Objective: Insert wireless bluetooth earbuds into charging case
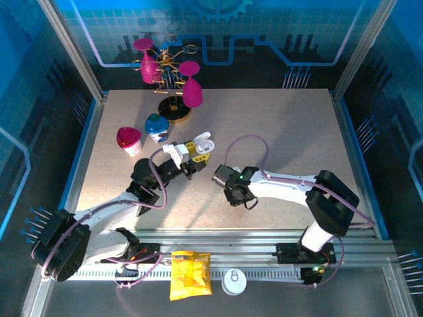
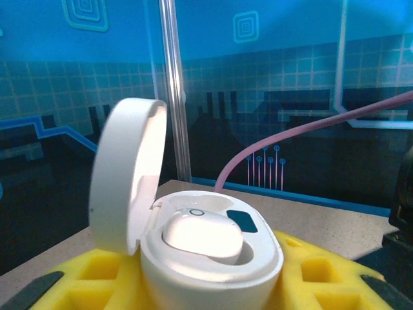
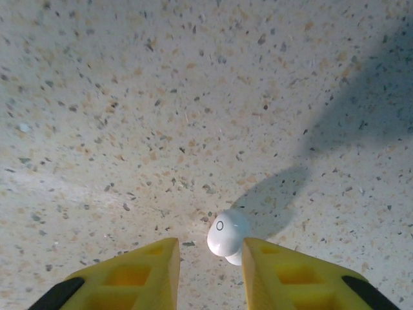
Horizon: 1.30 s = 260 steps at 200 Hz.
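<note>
While the left jaws clamp the charging case (image 2: 213,278) from both sides, its white body sits upright between their yellow fingers (image 2: 97,287). The hinged lid (image 2: 126,181) stands open, tipped back to one side of the grip. Inside the case, a seated earbud (image 2: 203,236) fills one well with its rounded back up, and the well next to it shows as a pale hollow. From the top camera, the case (image 1: 204,142) sits at the tip of the left jaws, over the speckled tabletop (image 1: 284,132).

The right jaws point down at the tabletop (image 3: 193,97) and are set narrow but not closed. The loose earbud (image 3: 227,234) lies on the surface in the gap between their fingers (image 3: 139,278), near the tips. It is touching or just beside one finger and clearly apart from the other, so it is not gripped. A small ring mark on the earbud faces up, and its shadow falls away from the jaws.
</note>
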Available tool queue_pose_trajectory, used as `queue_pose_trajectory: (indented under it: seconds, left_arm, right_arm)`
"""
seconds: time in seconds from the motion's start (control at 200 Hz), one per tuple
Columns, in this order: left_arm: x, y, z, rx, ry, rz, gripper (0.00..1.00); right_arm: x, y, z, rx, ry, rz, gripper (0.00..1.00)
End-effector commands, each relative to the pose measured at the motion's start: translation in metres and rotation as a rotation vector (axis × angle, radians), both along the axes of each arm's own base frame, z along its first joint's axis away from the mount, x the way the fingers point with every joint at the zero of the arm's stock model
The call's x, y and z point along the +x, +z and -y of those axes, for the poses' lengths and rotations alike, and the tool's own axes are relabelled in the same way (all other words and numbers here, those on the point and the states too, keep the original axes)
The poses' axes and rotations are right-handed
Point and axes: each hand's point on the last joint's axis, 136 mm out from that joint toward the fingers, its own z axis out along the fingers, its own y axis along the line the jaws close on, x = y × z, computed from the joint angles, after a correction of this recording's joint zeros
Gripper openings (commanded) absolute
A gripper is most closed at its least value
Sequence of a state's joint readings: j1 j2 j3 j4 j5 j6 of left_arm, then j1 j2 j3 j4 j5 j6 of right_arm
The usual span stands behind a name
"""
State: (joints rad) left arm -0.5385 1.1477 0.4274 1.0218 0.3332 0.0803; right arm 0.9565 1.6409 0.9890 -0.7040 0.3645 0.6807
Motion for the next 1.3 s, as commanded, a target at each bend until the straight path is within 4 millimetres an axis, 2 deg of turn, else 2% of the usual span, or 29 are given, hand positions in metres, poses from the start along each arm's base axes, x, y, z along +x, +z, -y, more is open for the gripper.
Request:
queue_pose_trajectory:
  seconds: [0.0,0.38,0.836,1.296]
  left_arm:
    - [0.001,-0.001,-0.005,0.015,0.027,0.009,0.32]
    - [-0.001,-0.002,-0.008,0.011,0.032,0.008,0.32]
    - [-0.001,-0.003,-0.008,0.007,0.032,0.008,0.32]
    - [-0.001,-0.003,-0.008,0.006,0.033,0.006,0.32]
  right_arm:
    - [-0.001,0.001,0.007,-0.093,-0.008,0.018,0.28]
    - [-0.002,-0.005,0.008,-0.169,0.012,0.02,0.22]
    - [-0.001,-0.01,0.003,-0.194,0.027,0.014,0.24]
    - [0.001,-0.017,0.004,-0.242,0.052,0.003,0.2]
